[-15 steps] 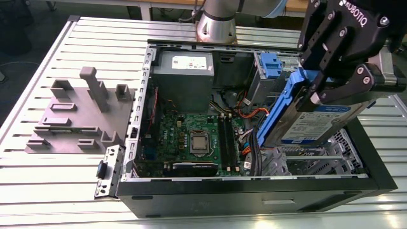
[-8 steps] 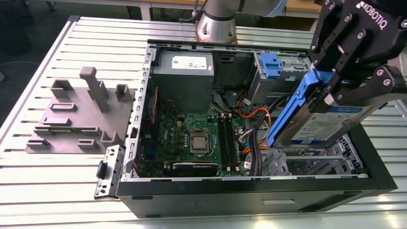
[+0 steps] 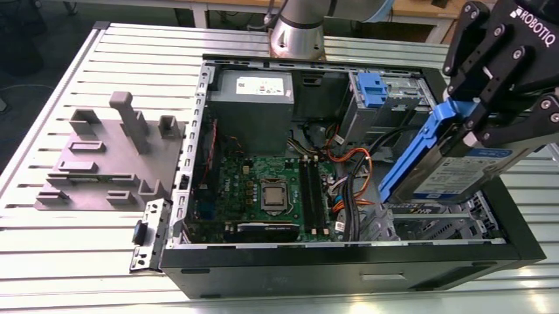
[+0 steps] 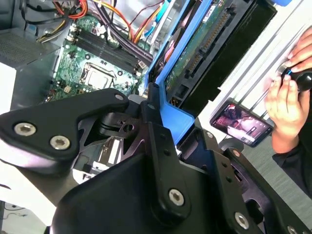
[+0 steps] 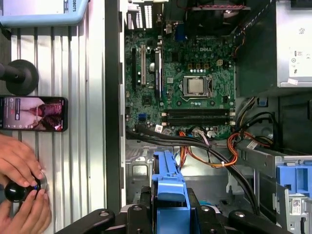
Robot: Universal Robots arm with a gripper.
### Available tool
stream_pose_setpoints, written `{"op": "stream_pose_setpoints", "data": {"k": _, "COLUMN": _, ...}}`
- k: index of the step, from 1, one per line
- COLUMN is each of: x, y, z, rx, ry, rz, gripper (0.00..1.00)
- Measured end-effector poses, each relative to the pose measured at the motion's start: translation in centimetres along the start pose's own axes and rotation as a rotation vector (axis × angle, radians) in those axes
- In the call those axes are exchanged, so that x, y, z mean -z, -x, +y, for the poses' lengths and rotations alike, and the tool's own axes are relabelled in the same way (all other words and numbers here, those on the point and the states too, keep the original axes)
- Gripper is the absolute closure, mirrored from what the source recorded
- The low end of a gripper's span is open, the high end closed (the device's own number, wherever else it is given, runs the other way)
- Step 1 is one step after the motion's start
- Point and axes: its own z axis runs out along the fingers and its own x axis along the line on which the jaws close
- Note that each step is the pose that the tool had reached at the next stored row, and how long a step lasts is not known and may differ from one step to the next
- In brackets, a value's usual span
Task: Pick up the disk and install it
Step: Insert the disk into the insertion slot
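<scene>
The disk (image 3: 456,175), a silver-grey drive with a white-and-blue label in a blue bracket (image 3: 417,147), hangs tilted over the right side of the open computer case (image 3: 349,265) in the exterior view. My gripper (image 3: 473,129) is shut on its upper end. In the second wrist view the black fingers (image 4: 155,127) clamp the blue bracket (image 4: 179,116), and the disk's green circuit side (image 4: 202,46) runs away from them. The first wrist view looks down the bracket edge (image 5: 169,192) into the case, with an open metal bay (image 5: 204,170) just beyond it.
Inside the case are a motherboard (image 5: 190,83), orange and black cables (image 5: 229,146), a grey power supply (image 3: 253,91) and a blue latch (image 3: 373,88) on the drive cage. A person's hands (image 5: 19,170) and a phone (image 5: 34,113) lie on the table beside the case. A grey fixture (image 3: 105,163) stands at the exterior view's left.
</scene>
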Motion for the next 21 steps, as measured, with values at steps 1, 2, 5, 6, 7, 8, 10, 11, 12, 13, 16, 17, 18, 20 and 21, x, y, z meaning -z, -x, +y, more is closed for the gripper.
{"op": "stream_pose_setpoints", "data": {"k": 1, "x": -0.05, "y": 0.00, "z": -0.20, "rx": 0.000, "ry": 0.0000, "rz": 0.0000, "gripper": 0.64}}
{"op": "stream_pose_setpoints", "data": {"k": 2, "x": -0.10, "y": 0.01, "z": -0.40, "rx": 0.000, "ry": 0.0000, "rz": 0.0000, "gripper": 0.64}}
{"op": "stream_pose_setpoints", "data": {"k": 5, "x": -0.28, "y": 0.03, "z": -0.89, "rx": 0.001, "ry": 0.0003, "rz": 0.0001, "gripper": 0.64}}
{"op": "stream_pose_setpoints", "data": {"k": 6, "x": -0.36, "y": 0.03, "z": -0.99, "rx": 0.002, "ry": 0.0003, "rz": 0.0001, "gripper": 0.64}}
{"op": "stream_pose_setpoints", "data": {"k": 7, "x": -0.45, "y": 0.03, "z": -1.06, "rx": 0.002, "ry": 0.0003, "rz": 0.0001, "gripper": 0.64}}
{"op": "stream_pose_setpoints", "data": {"k": 8, "x": -0.54, "y": 0.03, "z": -1.12, "rx": 0.002, "ry": 0.0003, "rz": 0.0001, "gripper": 0.64}}
{"op": "stream_pose_setpoints", "data": {"k": 10, "x": -0.70, "y": 0.03, "z": -1.27, "rx": 0.003, "ry": 0.0003, "rz": 0.0000, "gripper": 0.64}}
{"op": "stream_pose_setpoints", "data": {"k": 11, "x": -0.80, "y": 0.03, "z": -1.40, "rx": 0.005, "ry": 0.0003, "rz": 0.0000, "gripper": 0.64}}
{"op": "stream_pose_setpoints", "data": {"k": 12, "x": -0.88, "y": 0.04, "z": -1.48, "rx": 0.006, "ry": 0.0004, "rz": 0.0003, "gripper": 0.64}}
{"op": "stream_pose_setpoints", "data": {"k": 13, "x": -0.97, "y": 0.04, "z": -1.55, "rx": 0.007, "ry": 0.0004, "rz": 0.0002, "gripper": 0.64}}
{"op": "stream_pose_setpoints", "data": {"k": 16, "x": -1.24, "y": 0.04, "z": -1.69, "rx": 0.009, "ry": 0.0004, "rz": 0.0002, "gripper": 0.64}}
{"op": "stream_pose_setpoints", "data": {"k": 17, "x": -1.36, "y": 0.04, "z": -1.74, "rx": 0.009, "ry": 0.0004, "rz": 0.0002, "gripper": 0.64}}
{"op": "stream_pose_setpoints", "data": {"k": 18, "x": -1.46, "y": 0.04, "z": -1.79, "rx": 0.009, "ry": 0.0003, "rz": 0.0003, "gripper": 0.64}}
{"op": "stream_pose_setpoints", "data": {"k": 20, "x": -1.63, "y": 0.04, "z": -1.90, "rx": 0.009, "ry": 0.0004, "rz": 0.0002, "gripper": 0.64}}
{"op": "stream_pose_setpoints", "data": {"k": 21, "x": -1.70, "y": 0.05, "z": -1.95, "rx": 0.009, "ry": 0.0004, "rz": 0.0003, "gripper": 0.64}}
